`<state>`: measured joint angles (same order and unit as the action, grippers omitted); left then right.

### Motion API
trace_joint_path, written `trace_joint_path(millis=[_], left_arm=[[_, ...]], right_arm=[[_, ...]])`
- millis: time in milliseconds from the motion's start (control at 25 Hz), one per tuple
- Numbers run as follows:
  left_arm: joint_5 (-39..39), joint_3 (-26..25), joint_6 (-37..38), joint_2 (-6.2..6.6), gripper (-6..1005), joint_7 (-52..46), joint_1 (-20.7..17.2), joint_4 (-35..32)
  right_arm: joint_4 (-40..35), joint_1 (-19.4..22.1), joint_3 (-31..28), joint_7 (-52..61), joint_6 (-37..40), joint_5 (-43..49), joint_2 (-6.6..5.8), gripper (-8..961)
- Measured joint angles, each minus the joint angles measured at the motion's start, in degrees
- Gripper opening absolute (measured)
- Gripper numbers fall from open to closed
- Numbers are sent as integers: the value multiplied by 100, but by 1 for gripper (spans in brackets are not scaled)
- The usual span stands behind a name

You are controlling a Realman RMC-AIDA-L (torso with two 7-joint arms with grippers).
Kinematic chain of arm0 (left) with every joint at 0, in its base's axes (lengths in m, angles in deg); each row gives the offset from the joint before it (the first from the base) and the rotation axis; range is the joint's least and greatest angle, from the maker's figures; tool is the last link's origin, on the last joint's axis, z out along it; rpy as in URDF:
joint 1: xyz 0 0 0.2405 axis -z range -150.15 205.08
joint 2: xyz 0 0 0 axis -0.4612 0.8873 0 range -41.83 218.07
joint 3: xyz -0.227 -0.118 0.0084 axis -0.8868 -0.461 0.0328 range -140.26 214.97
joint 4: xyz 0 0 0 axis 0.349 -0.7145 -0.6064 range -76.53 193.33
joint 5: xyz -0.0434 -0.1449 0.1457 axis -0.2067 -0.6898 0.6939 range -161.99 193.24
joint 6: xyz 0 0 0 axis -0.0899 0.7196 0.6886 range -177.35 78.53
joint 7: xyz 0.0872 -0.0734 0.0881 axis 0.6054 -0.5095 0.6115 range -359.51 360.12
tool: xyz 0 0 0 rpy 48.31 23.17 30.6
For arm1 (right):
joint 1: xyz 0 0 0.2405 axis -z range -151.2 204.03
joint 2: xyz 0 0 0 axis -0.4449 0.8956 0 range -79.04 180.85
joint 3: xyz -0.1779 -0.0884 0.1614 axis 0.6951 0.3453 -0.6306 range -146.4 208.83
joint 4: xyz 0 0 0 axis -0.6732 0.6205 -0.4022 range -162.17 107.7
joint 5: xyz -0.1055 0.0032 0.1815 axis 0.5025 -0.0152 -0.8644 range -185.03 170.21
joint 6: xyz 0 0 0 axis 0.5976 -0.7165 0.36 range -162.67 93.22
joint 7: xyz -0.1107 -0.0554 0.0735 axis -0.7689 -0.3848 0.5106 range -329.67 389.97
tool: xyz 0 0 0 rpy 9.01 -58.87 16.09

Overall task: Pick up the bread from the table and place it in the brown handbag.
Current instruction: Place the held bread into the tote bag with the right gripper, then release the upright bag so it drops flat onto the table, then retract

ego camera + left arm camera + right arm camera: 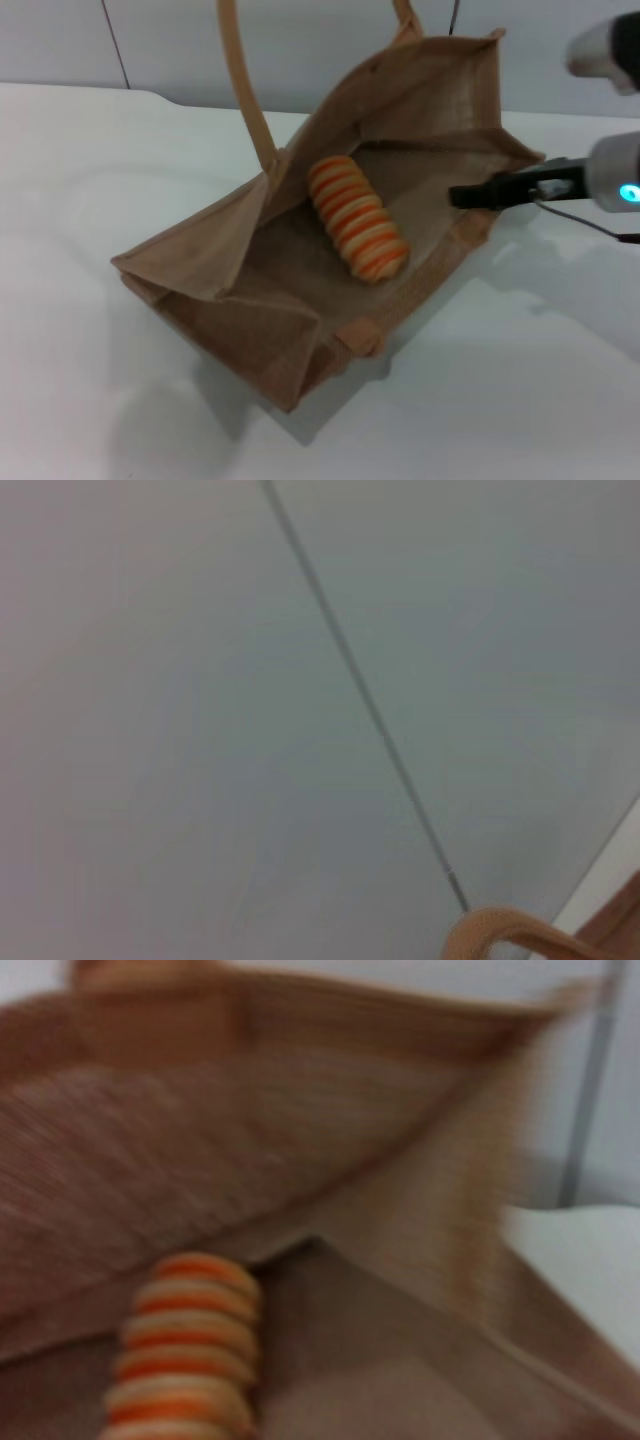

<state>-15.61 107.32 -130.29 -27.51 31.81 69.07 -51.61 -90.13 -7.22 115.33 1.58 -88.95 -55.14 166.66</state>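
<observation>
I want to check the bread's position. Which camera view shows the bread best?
The head view: the whole bread lies inside the brown handbag, with the right gripper beside it. The right wrist view shows only part of it, blurred. The left wrist view shows none.

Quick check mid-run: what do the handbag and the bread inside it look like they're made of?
The brown handbag looks like coarse woven jute or burlap: matte tan, visible weave, soft sagging walls. Its strap handle seems smoother, possibly webbing or faux leather. The bread looks like a moulded toy, likely plastic or foam: even orange stripes, regular ridges, faint sheen.
</observation>
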Motion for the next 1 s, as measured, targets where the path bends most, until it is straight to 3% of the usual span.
trace_joint_path(millis=[120, 360, 800, 1000], left_arm=[[25, -106, 118, 5, 162, 52, -104, 78], [15, -245, 420, 5, 164, 108, -241, 363], [-233, -223, 837, -56, 166, 470, -374, 482], [-954, -264, 1068, -56, 167, 785, -489, 530]], right_arm=[[-337, 329, -426, -257, -272, 25, 12, 703], [-994, 852, -714, -334, -205, 242, 23, 701], [-653, 930, -1285, -400, 129, 603, 25, 703], [-610, 914, -1289, -403, 292, 587, 26, 702]])
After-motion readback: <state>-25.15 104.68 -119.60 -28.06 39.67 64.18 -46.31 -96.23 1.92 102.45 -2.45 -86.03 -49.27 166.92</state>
